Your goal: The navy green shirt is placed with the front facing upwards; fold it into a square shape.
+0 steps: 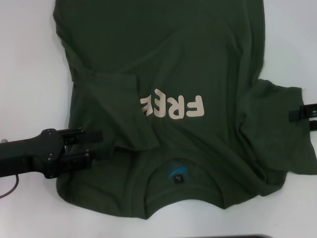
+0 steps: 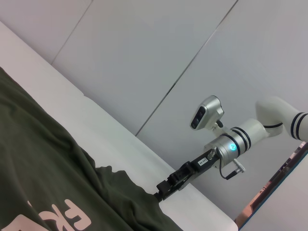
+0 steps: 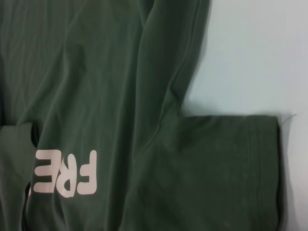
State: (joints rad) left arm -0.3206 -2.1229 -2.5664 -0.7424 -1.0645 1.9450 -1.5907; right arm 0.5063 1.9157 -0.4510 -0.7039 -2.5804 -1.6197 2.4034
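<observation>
The navy green shirt (image 1: 198, 49) lies front up on the white table, its collar (image 1: 178, 173) nearest me and the cream "FREE" lettering (image 1: 173, 106) across the chest. One sleeve (image 1: 124, 106) is folded inward over the chest and covers the end of the lettering. My left gripper (image 1: 91, 145) is open, high over the shirt's left edge beside that fold, with nothing between its fingers. My right gripper (image 1: 303, 119) sits at the hem of the other sleeve (image 1: 277, 129), which lies flat and spread. The left wrist view shows the right gripper (image 2: 166, 188) meeting the cloth edge.
Bare white table (image 1: 29, 74) runs along the shirt's left side and past the right sleeve (image 3: 250, 57). A dark strip (image 1: 247, 236) marks the table's near edge. In the left wrist view the right arm (image 2: 240, 139) stands before grey wall panels.
</observation>
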